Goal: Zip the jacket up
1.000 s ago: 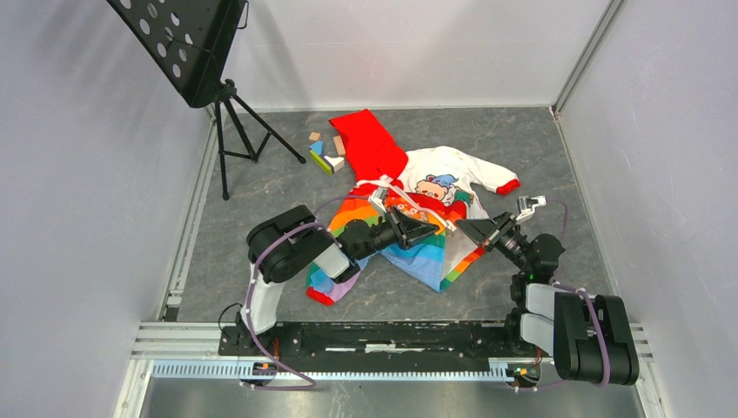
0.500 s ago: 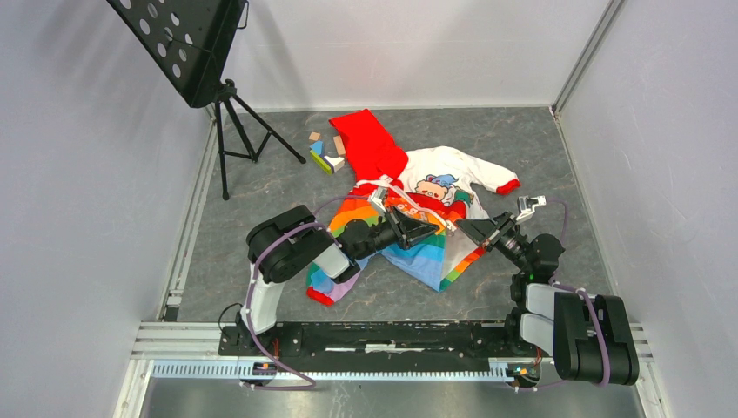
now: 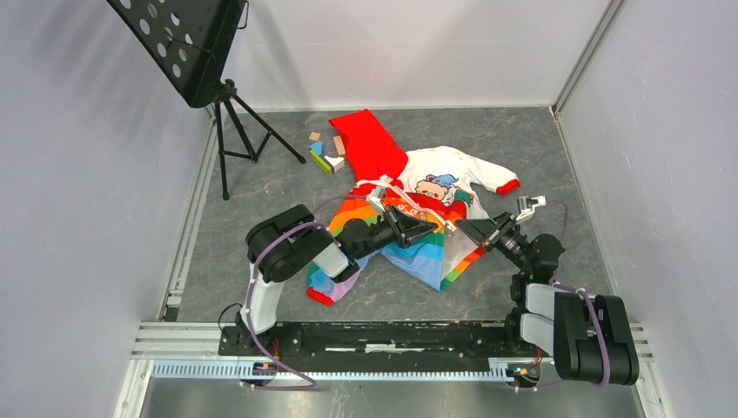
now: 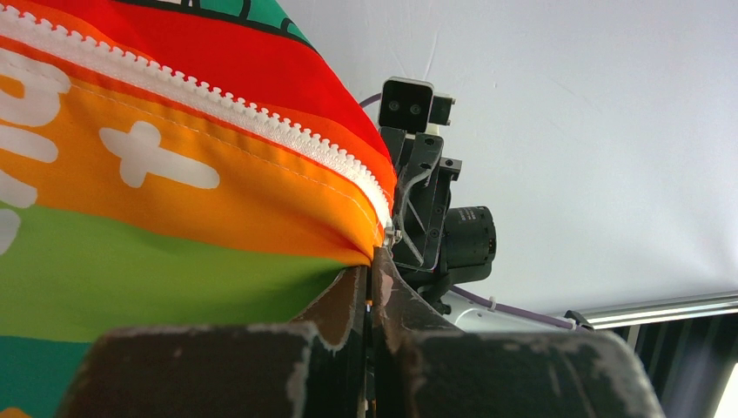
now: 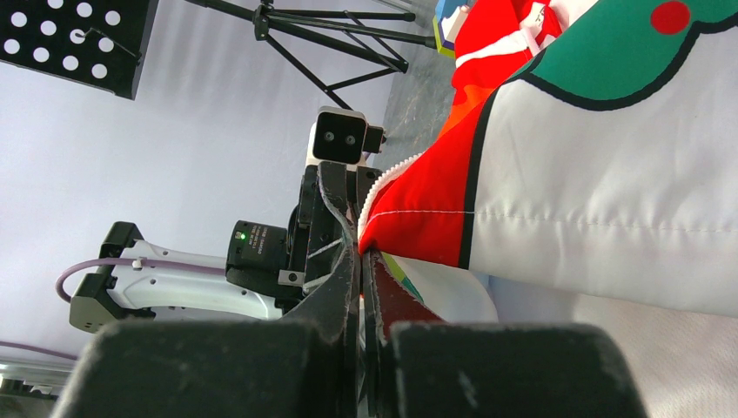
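Note:
The small jacket (image 3: 409, 187) lies open on the grey table: red hood at the back, white panel with a cartoon bear on the right, rainbow front toward me. My left gripper (image 3: 432, 228) is shut on the bottom corner of the rainbow front panel (image 4: 174, 200), right beside the white zipper teeth (image 4: 261, 117). My right gripper (image 3: 461, 226) is shut on the bottom corner of the other front panel (image 5: 418, 213), red and white. The two grippers face each other a short way apart, holding both hem corners lifted off the table. The zipper slider is not clearly visible.
A black music stand (image 3: 187, 43) on a tripod stands at the back left. Small coloured wooden blocks (image 3: 324, 150) lie beside the red hood. Grey walls close in the table on the left, back and right.

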Robot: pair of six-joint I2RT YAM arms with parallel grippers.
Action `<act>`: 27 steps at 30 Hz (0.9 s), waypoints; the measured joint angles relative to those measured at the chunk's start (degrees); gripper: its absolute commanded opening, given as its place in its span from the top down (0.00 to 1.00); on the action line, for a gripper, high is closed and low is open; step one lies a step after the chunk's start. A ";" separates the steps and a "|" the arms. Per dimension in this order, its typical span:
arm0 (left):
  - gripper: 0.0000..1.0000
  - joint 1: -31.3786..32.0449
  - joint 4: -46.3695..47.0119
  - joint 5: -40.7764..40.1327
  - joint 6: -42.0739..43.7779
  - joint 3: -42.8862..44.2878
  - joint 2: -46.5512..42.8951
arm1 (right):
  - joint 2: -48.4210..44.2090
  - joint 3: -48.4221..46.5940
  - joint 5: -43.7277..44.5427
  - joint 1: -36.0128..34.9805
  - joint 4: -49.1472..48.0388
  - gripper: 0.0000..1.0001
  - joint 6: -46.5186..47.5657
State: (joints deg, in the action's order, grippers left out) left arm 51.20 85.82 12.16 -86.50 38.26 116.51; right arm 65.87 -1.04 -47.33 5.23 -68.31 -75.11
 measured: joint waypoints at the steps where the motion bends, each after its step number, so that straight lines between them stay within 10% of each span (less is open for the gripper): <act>1: 0.98 0.00 0.00 0.00 0.00 0.00 0.00 | 0.00 0.00 0.00 0.02 0.00 1.00 0.00; 27: 0.98 1.07 0.00 0.13 0.00 0.02 0.00 | -0.13 0.00 0.04 -0.28 0.04 1.00 -0.04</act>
State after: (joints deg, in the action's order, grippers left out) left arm 52.27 85.82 12.29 -86.50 38.28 116.51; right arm 65.73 -1.04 -47.29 4.95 -68.27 -75.16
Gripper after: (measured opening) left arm 0.043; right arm 0.010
